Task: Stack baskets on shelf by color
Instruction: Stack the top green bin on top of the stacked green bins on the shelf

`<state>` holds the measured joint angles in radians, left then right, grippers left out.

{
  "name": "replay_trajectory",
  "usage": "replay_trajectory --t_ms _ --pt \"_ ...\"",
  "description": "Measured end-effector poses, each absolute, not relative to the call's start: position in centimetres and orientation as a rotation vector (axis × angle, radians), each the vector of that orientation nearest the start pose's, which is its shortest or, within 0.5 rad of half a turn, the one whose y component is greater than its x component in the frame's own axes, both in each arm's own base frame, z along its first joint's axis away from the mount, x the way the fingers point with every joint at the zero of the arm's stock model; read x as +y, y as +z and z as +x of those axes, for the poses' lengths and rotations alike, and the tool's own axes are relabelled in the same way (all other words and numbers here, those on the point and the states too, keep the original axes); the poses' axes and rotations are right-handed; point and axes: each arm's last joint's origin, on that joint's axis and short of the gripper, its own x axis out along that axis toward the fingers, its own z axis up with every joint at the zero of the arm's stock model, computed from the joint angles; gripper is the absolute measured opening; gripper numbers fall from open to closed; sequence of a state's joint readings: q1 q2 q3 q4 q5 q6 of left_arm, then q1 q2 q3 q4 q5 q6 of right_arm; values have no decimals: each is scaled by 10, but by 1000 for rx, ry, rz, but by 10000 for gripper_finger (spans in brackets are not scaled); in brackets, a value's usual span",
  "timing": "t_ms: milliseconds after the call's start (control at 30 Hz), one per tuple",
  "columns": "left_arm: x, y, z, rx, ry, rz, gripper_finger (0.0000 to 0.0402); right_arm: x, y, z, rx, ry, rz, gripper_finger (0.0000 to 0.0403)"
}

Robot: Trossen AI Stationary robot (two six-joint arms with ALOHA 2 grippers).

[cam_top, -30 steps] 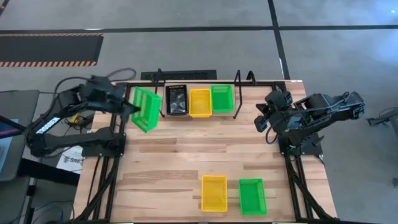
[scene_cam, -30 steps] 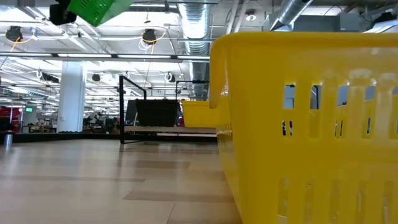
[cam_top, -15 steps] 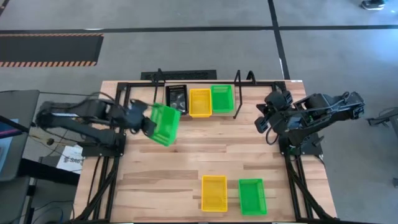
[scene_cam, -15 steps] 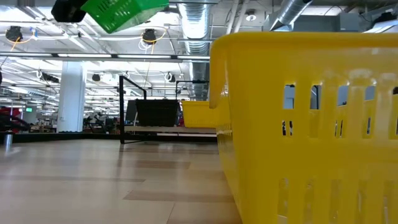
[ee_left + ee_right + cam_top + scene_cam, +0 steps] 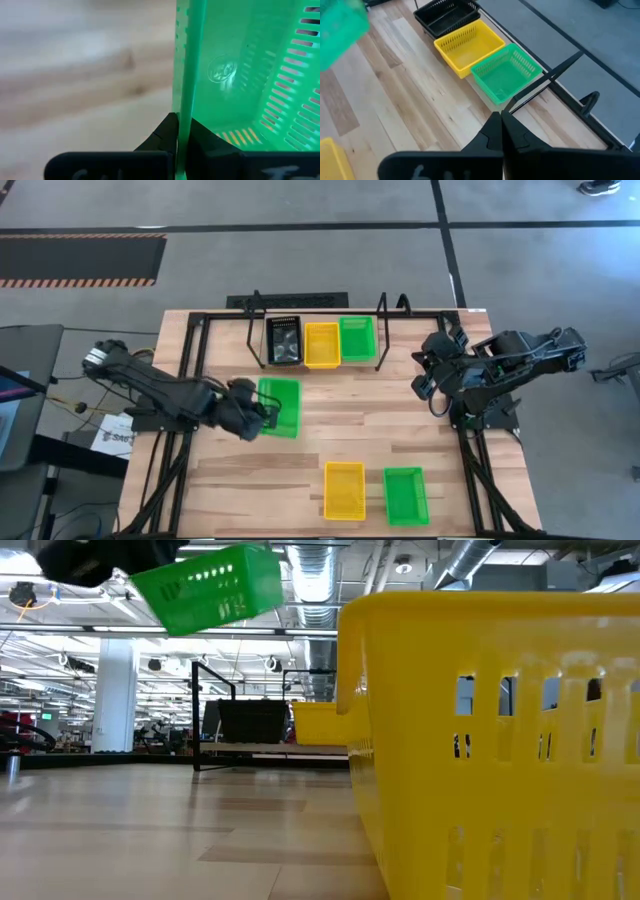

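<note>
so, bench [image 5: 300, 450]: wide bare wood lies between the shelf at the far edge and the two baskets at the near edge, so the middle has open room for carrying.
shelf [image 5: 258, 315]: stands along the far edge, framed by black rods with upright loops at both ends; it holds a black basket [image 5: 284, 340], a yellow basket [image 5: 321, 344] and a green basket [image 5: 357, 338] side by side, touching or nearly so, one spot for each colour as i judge it.
carried green basket [image 5: 278, 407]: held clear of the bench in the low view, tilted, its open side facing up in the high view, just short of the shelf and nearer the black basket than the green one. it is coming down toward the bench's front, away from the shelf.
near baskets: a yellow near basket [image 5: 344, 489] and a green near basket [image 5: 405, 494] sit upright near the bench's front edge, just beside each other, well apart from the shelf.
left gripper [image 5: 262, 416]: its fingers [image 5: 167, 131] are closed tight on the thin rim wall of the carried green basket, one inside and one outside, which explains the tilt.
right gripper [image 5: 421, 372]: waits above the bench's right side beside the shelf's end loop, fingers pressed together, holding nothing.
edges: the shelf's rods and loops are the main thing to clear.
</note>
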<state>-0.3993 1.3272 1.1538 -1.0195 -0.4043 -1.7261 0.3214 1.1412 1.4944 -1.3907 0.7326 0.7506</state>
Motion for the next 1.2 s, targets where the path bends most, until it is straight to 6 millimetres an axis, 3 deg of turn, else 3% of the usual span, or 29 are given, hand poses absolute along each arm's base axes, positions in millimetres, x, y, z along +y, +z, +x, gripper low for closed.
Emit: replay_trajectory --t_ms 200,333,500,767,967,1200 --pt "-105 260 245 951 925 -1219 0 34 408 162 696 -669 167 3" --pt "-113 252 257 959 883 -1257 0 34 408 162 696 -669 167 3" --pt "-114 250 263 915 895 -1327 0 34 408 162 695 -669 167 3" --pt "-114 232 265 968 1029 -1310 0 34 408 163 688 -670 178 3" --pt "-121 215 272 1129 1032 -1331 0 35 407 166 689 -668 180 3" --pt "-123 212 279 1116 997 -1346 0 36 407 167 697 -655 192 3"
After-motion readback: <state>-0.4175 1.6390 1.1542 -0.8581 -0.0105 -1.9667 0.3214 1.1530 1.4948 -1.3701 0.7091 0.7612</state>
